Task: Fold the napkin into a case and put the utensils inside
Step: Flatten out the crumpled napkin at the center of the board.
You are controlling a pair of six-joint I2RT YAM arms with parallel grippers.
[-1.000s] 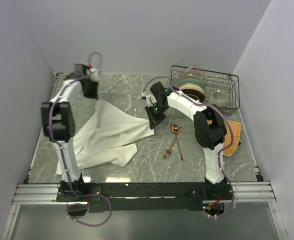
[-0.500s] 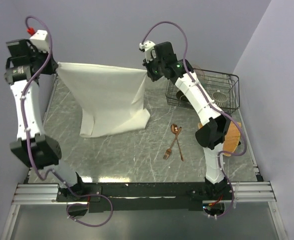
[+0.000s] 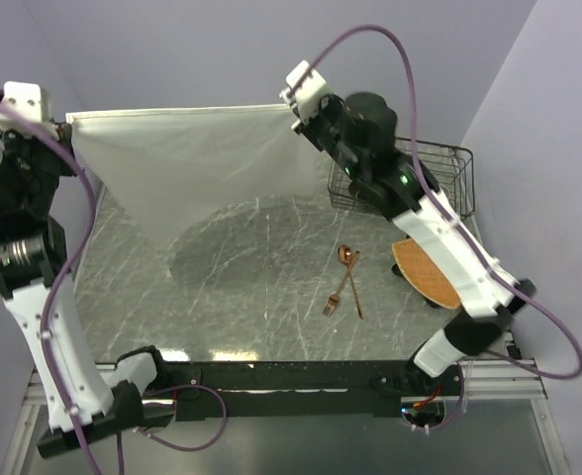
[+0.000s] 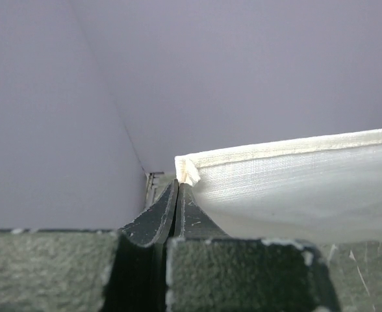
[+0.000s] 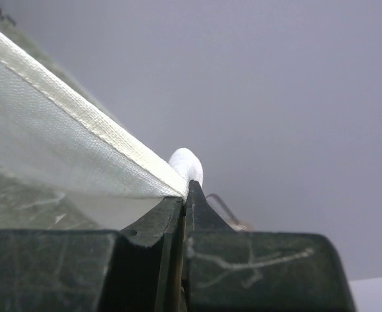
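High above the grey marbled tabletop (image 3: 271, 297), the cream-white soft cloth napkin (image 3: 172, 158) hangs as a spread sheet, its top hem drawn nearly straight between my two arms. My left gripper (image 3: 61, 134) has its fingers pressed together on one upper corner, with a small tuft of hem poking past the tips in the left wrist view (image 4: 178, 188). My right gripper (image 3: 289, 111) pinches the other corner the same way, a rolled nub of cloth showing above its tips (image 5: 186, 192). I judge this fabric light, limp and thin enough to let light through. It has no stiffness of its own, so it will sag and crease wherever tension drops, and the stitched corners are the sound places to hold. Both arms are raised and reach toward the back wall, left at the far left, right near the black wire rack (image 3: 439, 168). I cannot tell whether the lower edge touches the table. Well apart, the copper-coloured metal fork and spoon (image 3: 346, 282) lie crossed on the marble beside the orange woven mat (image 3: 430, 277).
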